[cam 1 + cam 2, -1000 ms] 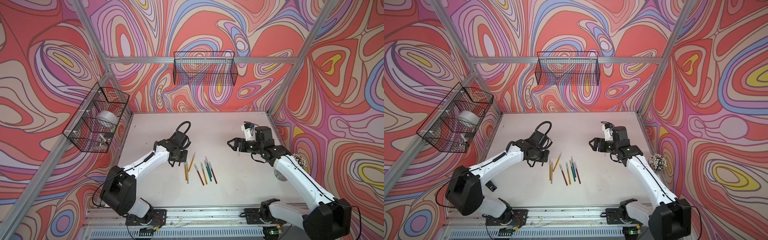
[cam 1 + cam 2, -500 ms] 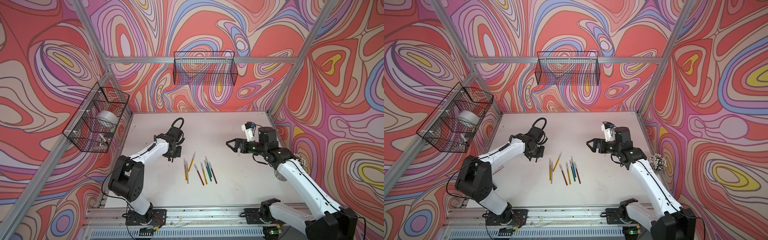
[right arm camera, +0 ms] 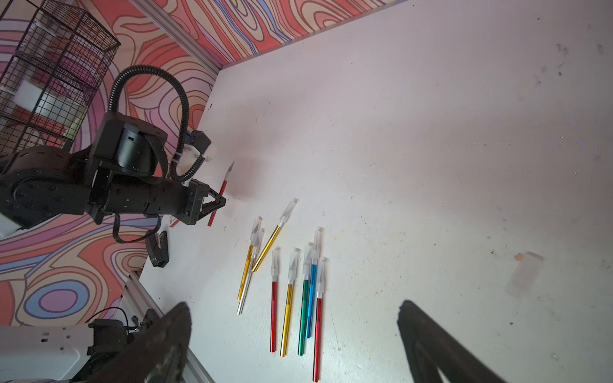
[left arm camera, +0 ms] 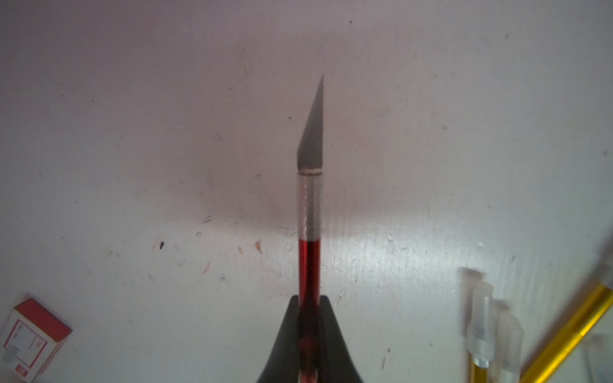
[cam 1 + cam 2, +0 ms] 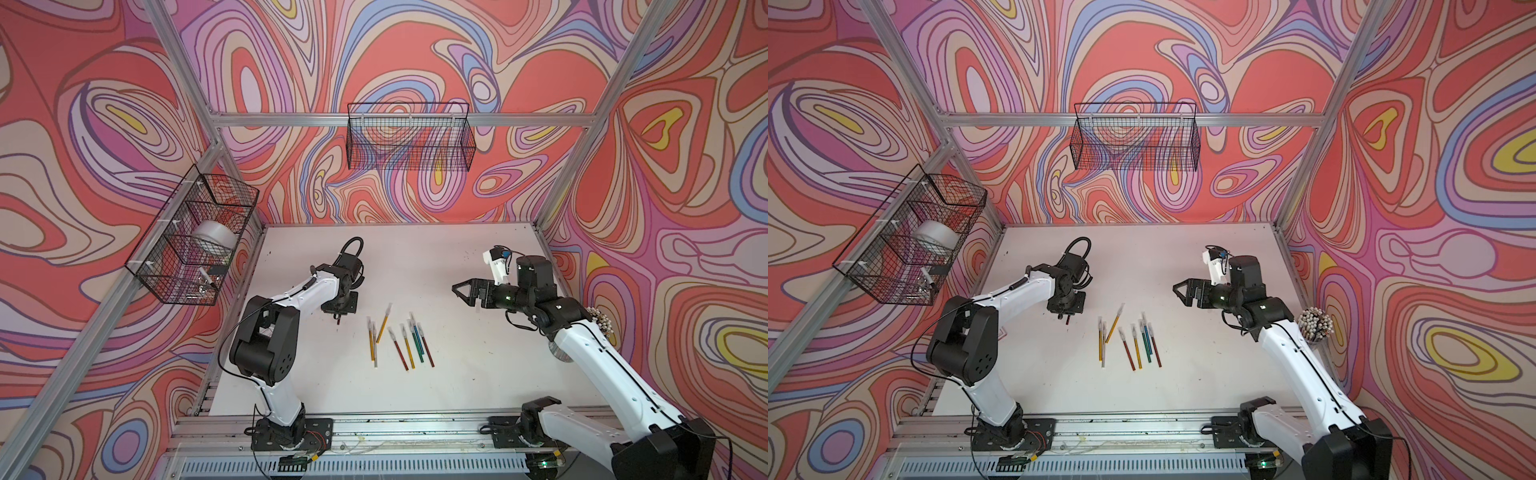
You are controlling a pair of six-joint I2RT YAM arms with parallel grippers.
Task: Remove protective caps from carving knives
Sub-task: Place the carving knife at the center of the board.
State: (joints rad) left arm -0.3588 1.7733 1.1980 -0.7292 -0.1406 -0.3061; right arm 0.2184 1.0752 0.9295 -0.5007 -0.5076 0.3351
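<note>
There's the left gripper (image 5: 338,312), down over the worktop (image 5: 419,257) between the left edge and the middle, fingers pinched right together on the red knife (image 4: 309,265). It has the knife by the red handle. In the left wrist view the silver collar and grey pointed blade stick out bare, with no sleeve on them. Across to the right gripper (image 5: 460,293): up in the air toward the right edge, nose pointing at the left arm, jaws thrown wide and holding nothing. The right wrist view shows its dark fingers (image 3: 428,335) far apart. Between the two arms lie the carving knives (image 5: 399,340), eight by my count, side by side mid-worktop and a touch nearer the front edge, with gold, silver, red, green and blue handles. Their blade ends point toward the back edge, every one under its protective caps (image 3: 292,262). One gold knife lies slanted, its handle end against the gold-and-silver pair. A lone translucent sleeve (image 3: 525,275) rests on the worktop well apart from the row, too blurred to say more. A small red-and-white box (image 4: 33,338) lies near the left gripper, and a cup of white-tipped sticks (image 5: 1314,326) stands at the right edge.
</note>
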